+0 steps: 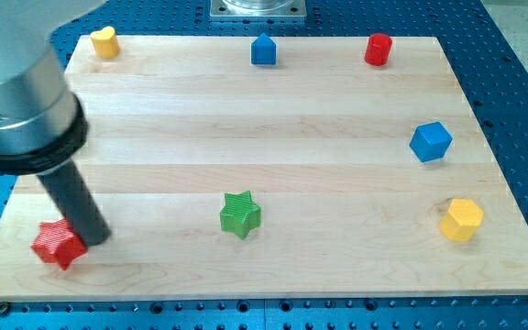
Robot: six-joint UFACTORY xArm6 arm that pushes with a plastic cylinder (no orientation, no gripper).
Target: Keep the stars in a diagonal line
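Note:
A red star (57,244) lies near the board's bottom left corner. A green star (240,214) lies to its right, near the bottom middle, slightly higher in the view. My tip (95,238) rests on the board right beside the red star, on its right side, touching or nearly touching it. The green star is well to the tip's right. The rod's thick grey body fills the view's upper left.
Along the top edge sit a yellow heart (105,42), a blue house-shaped block (263,49) and a red cylinder (378,49). A blue cube (431,142) and a yellow hexagonal block (462,219) are at the right. The wooden board (264,275) lies on a blue perforated table.

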